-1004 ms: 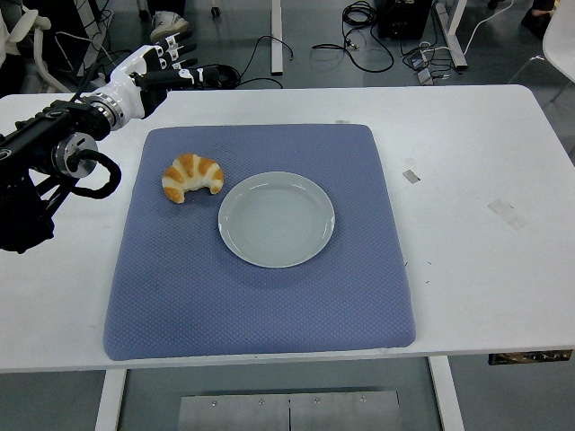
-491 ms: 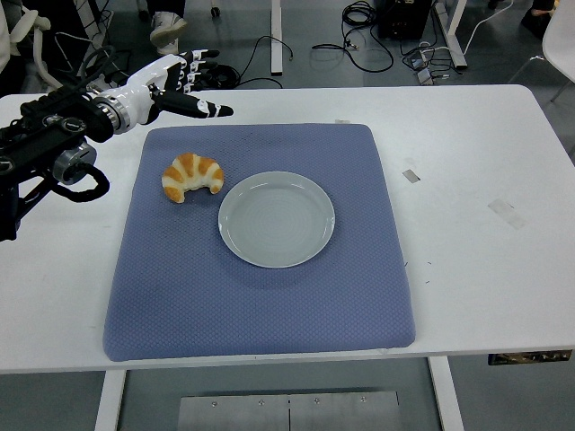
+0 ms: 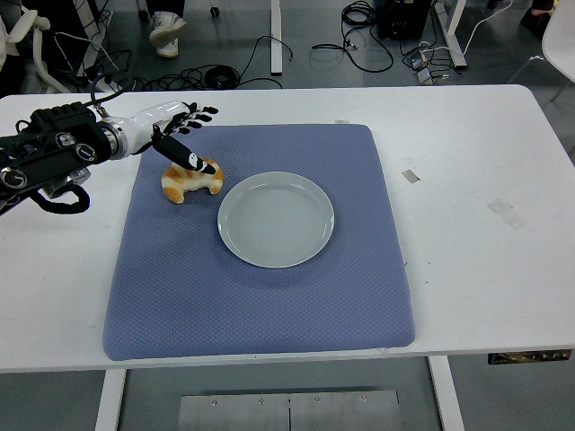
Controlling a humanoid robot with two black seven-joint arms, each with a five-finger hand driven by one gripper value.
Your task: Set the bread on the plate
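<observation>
White tabletop [image 3: 467, 180] fills most of the view, its near edge running along the bottom, with a few small pieces of tape stuck to its right half. Behind the far edge lies a grey floor strewn with black cables [image 3: 364, 27], table legs and, at the top left, a person's shoe [image 3: 167, 29]. A blue quilted mat [image 3: 269, 305] covers the middle of the table, roughly square with rounded corners. On the mat, a little right of its centre, sits an empty pale grey-green plate [image 3: 276, 218]. The bread [image 3: 190, 180] (a croissant, golden with pale stripes) lies on the mat just beside the plate's upper left rim, not on it; whether the two touch cannot be told. The left hand [image 3: 175, 128], white-backed with black fingertips, reaches in from the left edge on its black arm and hangs over the mat's far left corner, directly above the croissant. Its fingers are spread and relaxed, holding nothing, the four fanned toward the right, while the thumb [image 3: 187, 158] points down and crosses in front of the croissant's top.
</observation>
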